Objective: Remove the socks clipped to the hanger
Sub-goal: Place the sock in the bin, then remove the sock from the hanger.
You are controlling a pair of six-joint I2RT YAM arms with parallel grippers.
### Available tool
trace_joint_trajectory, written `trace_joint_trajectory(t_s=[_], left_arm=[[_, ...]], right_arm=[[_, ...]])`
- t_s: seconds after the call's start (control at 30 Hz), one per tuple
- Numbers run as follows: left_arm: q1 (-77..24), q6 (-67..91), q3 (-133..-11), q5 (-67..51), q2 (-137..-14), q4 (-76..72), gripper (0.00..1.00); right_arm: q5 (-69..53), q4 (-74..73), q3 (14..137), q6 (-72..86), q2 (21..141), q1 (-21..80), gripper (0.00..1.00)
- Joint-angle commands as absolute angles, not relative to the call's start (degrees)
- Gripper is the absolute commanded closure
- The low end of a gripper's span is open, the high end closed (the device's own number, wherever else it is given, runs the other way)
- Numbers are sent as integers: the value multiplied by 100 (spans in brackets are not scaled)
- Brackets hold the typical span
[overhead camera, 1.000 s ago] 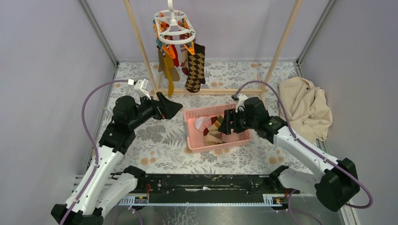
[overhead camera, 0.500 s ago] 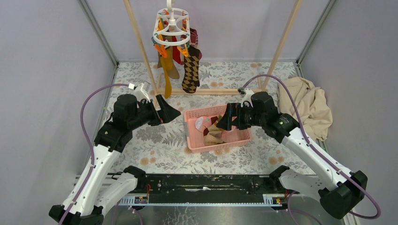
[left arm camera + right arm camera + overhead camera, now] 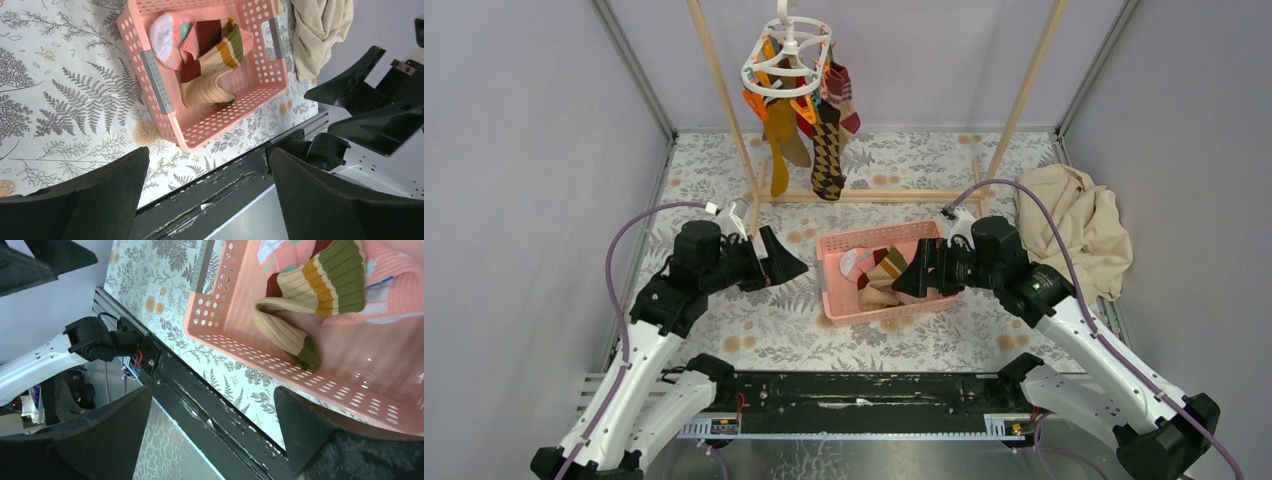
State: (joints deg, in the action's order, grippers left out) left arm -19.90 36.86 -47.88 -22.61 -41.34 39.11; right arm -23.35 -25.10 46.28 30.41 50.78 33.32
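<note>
L hand (image 3: 784,262) & R hand (image 3: 908,274) both spread wide, empty, pointing inward (R over pink basket (image 3: 872,314)).

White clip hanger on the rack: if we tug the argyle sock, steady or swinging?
Probably swings: the hanger hangs from one top hook and sits tilted. The argyle sock looks floppy, likely stretching before its clip releases. The thin ring seems light, so may follow the pull.
</note>
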Motion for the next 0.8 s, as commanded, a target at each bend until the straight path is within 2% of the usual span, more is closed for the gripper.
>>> trace_joint_trajectory(t_s=[0.0,0.23,0.47,0.77], left_arm=[[-2029,3562,-5127,-2341,-4397,3766,1],[-2030,3517,-5375,-2067,-4357,3856,1],[-2030,3471,-5119,-1824,-4470,3640,1],[-2070,3758,-5233,-1704,-4981,3182,1]], right_arm=[[-2575,-2669,4667,2850,5019,3323,0],[-2111,-2841,4980,2561,5091,3329,0],[-2281,-2889,5411,2314,5519,3330,0],[-2639,-2274,4635,2909,5559,3329,0]])
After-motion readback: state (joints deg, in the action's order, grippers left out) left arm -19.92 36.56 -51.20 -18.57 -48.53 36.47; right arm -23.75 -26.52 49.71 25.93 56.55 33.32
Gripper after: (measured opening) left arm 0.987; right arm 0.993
